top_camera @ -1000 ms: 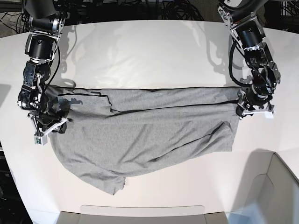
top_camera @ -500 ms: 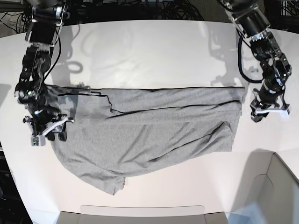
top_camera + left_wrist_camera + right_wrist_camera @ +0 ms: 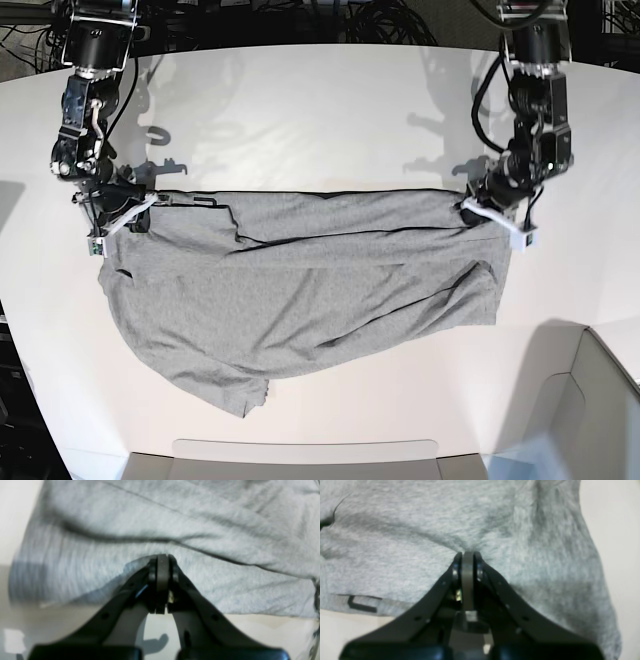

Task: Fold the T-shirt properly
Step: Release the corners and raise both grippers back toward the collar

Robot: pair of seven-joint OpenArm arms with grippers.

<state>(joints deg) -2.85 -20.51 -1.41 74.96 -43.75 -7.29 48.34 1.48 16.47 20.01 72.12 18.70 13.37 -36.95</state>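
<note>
The heather-grey T-shirt lies crumpled and folded lengthwise across the white table, plain side up. My left gripper is at its upper right corner, shut, with cloth bunched at the tips. My right gripper is at its upper left corner, shut, with the fabric puckering towards the tips. A black lettering stroke peeks out at the shirt's edge. The shirt fills the left wrist view.
A grey bin stands at the lower right corner. A flat grey tray edge runs along the front. Dark cables lie beyond the table's far edge.
Both grippers stood off the shirt's sides half a second ago and have moved back up to its top corners. The shirt's upper right corner has shifted inward to the left.
</note>
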